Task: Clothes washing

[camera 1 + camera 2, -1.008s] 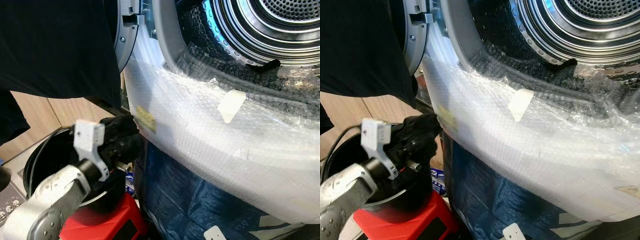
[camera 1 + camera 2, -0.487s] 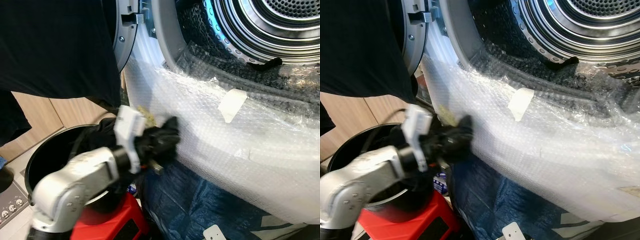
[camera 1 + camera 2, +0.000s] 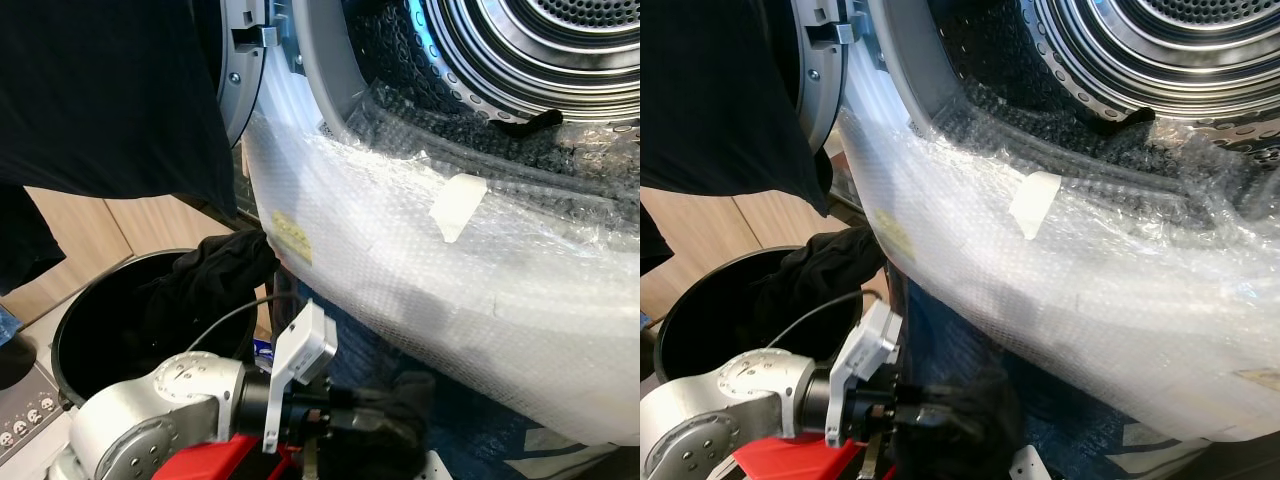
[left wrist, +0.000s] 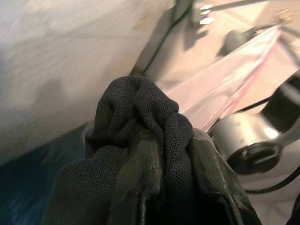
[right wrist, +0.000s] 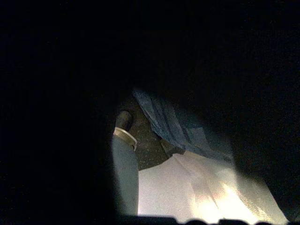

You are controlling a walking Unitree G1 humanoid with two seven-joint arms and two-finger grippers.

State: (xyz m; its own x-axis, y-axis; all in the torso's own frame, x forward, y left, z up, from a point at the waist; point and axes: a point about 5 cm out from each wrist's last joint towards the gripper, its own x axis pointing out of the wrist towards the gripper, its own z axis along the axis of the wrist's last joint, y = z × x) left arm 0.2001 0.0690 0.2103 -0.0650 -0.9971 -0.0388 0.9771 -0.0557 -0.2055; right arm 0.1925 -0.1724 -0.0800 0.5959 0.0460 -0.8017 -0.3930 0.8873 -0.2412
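Observation:
My left gripper (image 3: 365, 428) is low in front of the washer, under the bubble-wrapped door rim (image 3: 450, 270). It is shut on a bunched black mesh garment (image 4: 140, 112), which wraps over both fingers (image 4: 143, 173) in the left wrist view. More black clothes (image 3: 215, 275) hang over the rim of the black bucket (image 3: 75, 325) on the left. The steel washer drum (image 3: 560, 40) stands open at the upper right. The right arm hangs idle, and its wrist view is mostly dark.
A large black cloth (image 3: 100, 90) hangs across the upper left, beside the open washer door (image 3: 245, 80). The bucket stands on a red stool (image 3: 800, 462). A blue tarp (image 3: 480, 440) covers the washer's lower front. A strip of tape (image 3: 455, 205) sticks to the wrap.
My left arm has swung from the bucket rim to the right, carrying the black garment, and is now low in front of the blue tarp.

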